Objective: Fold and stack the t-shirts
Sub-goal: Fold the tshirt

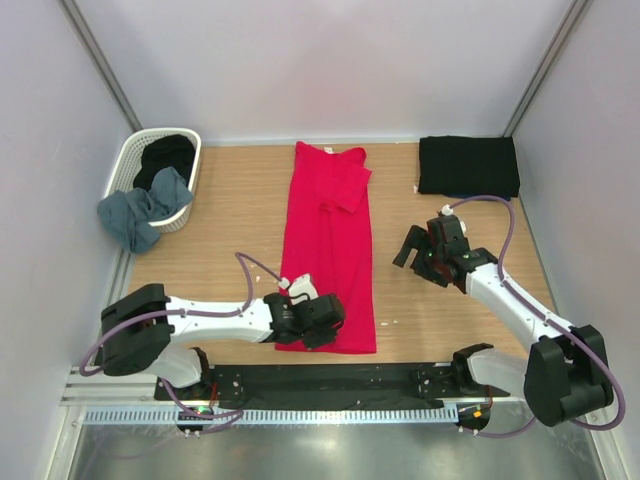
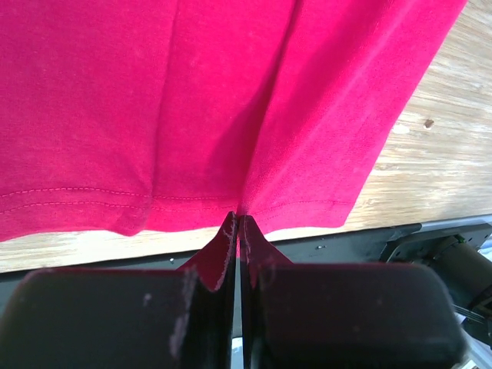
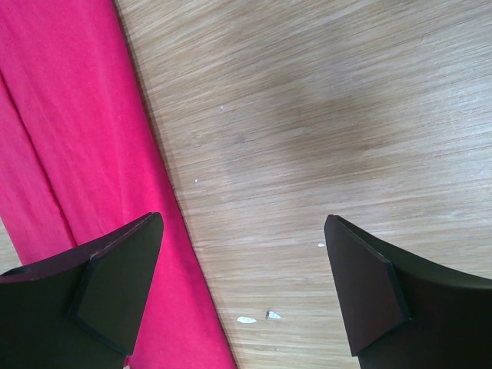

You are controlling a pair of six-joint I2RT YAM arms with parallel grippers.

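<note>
Though overhead hides grip, wrist shows left tool pinching red t-shirt.

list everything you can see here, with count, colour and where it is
red t-shirt: 1, crimson, folded into a long strip down the table's middle
folded black t-shirt: 1, black, far right corner
loose black t-shirt: 1, black, inside the basket
grey-blue t-shirt: 1, grey-blue, draped over the basket's near rim
basket: 1, white lattice, far left corner
table: 1, light wood
left gripper: 1, black, shut on the red t-shirt's near hem
right gripper: 1, black, open over bare table right of the red t-shirt
</note>
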